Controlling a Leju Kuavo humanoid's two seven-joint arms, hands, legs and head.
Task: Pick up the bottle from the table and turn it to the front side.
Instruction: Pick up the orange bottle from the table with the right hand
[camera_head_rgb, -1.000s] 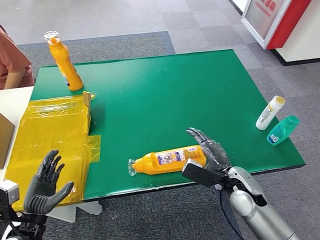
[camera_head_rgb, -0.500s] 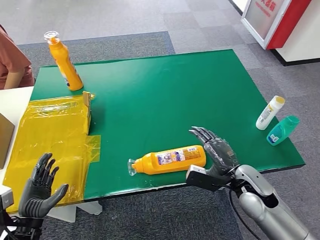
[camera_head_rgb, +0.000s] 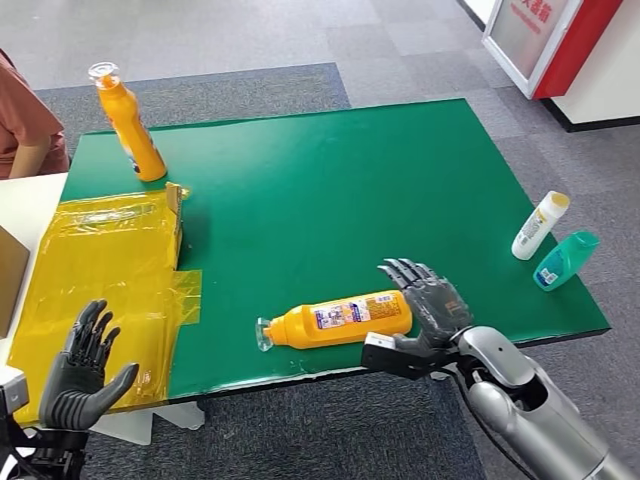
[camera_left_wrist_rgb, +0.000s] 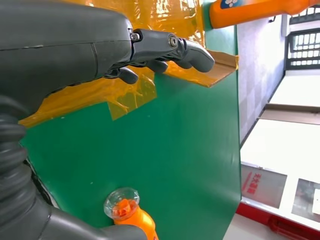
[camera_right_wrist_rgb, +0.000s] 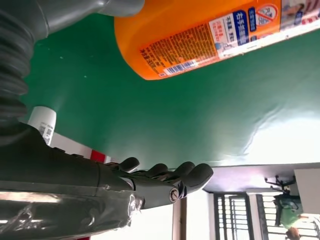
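Observation:
An orange bottle lies on its side near the front edge of the green table, clear cap pointing left, label facing up. The same orange bottle fills part of the right wrist view, its base end close to the thumb. My right hand sits just right of the bottle's base, fingers spread and not touching it. My left hand hangs open above the front part of the yellow sheet. The bottle's cap appears in the left wrist view.
A second orange bottle stands tilted at the back left corner. A yellow film-wrapped flat box covers the left side. A white bottle and a teal bottle stand at the right edge. A person's arm is at far left.
My right hand is still in about the same place beside the bottle's base, fingers staying spread. My left hand stayed in about the same place. The bottle has not moved.

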